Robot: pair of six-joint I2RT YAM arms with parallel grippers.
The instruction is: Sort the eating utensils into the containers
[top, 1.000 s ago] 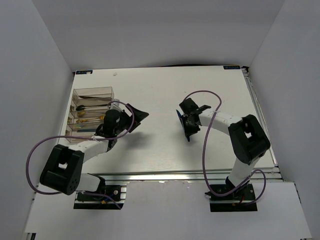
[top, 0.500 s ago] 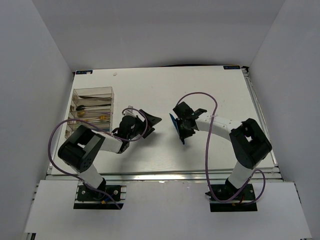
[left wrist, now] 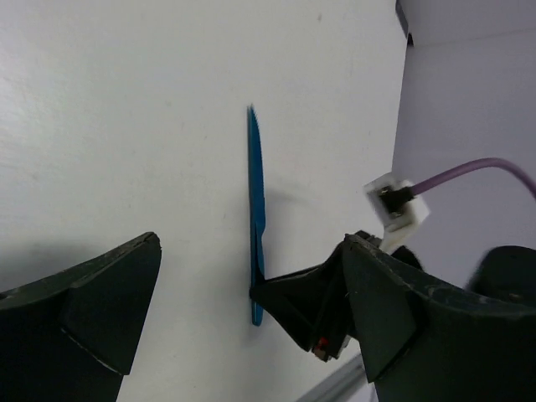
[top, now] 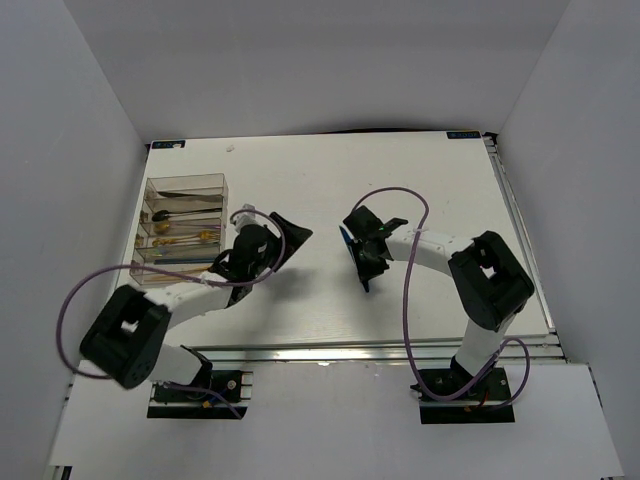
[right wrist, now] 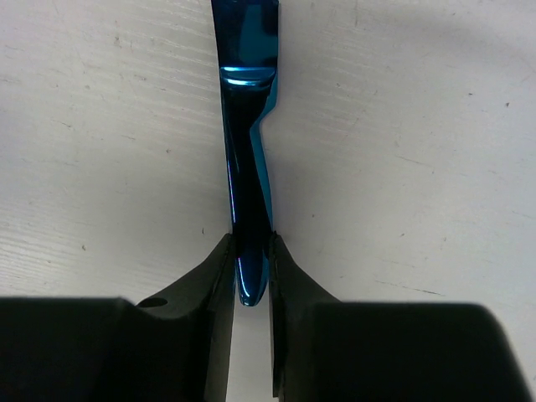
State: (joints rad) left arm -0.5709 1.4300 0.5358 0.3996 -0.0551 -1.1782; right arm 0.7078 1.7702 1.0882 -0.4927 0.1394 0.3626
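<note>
My right gripper (right wrist: 250, 266) is shut on the handle end of a blue knife (right wrist: 248, 159), held on edge just over the white table. From above, this gripper (top: 363, 255) is at mid-table, with the knife (top: 364, 285) poking out of it. My left gripper (top: 294, 240) is wide open and points right towards the knife, a short gap away. In the left wrist view the blue knife (left wrist: 255, 201) stands between my spread fingers (left wrist: 92, 301). The organiser (top: 186, 179) sits at the far left, holding a dark spoon (top: 165, 214) and gold pieces (top: 190, 238).
White walls close in the table on three sides. A metal rail (top: 350, 352) runs along the near edge. Purple cables loop from both arms over the table. The right arm's black finger (left wrist: 289, 306) shows in the left wrist view, holding the knife's lower end.
The right gripper has carried the knife a little to the left. The left arm swung right from the organiser towards the knife, then eased back slightly, still open.
</note>
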